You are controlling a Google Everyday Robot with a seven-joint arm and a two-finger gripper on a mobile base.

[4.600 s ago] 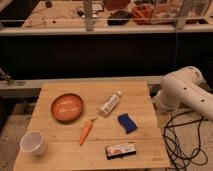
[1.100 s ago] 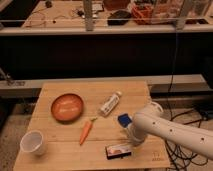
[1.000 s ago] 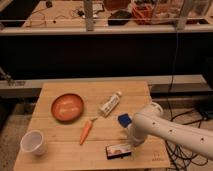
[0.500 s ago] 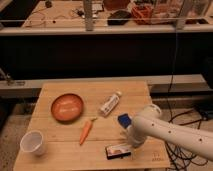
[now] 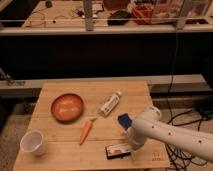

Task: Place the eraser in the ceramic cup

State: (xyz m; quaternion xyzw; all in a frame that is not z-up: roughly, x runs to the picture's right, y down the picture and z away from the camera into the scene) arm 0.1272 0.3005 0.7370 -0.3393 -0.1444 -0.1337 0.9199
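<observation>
The eraser, a flat black block with a white and red top, lies near the front edge of the wooden table, right of centre. The white ceramic cup stands upright at the front left corner. My white arm reaches in from the right. Its gripper is low over the table, just right of the eraser and touching or nearly touching its right end. The arm's end hides the gripper's tip and part of the blue wedge block.
An orange-brown bowl sits at the left middle. A carrot lies in front of it and a white tube bottle lies at the centre. Cables trail on the floor to the right. A railing and a cluttered bench stand behind.
Over several seconds the arm swung in from the table's right side to the eraser. In the last second it only edged slightly left. The objects have not moved.
</observation>
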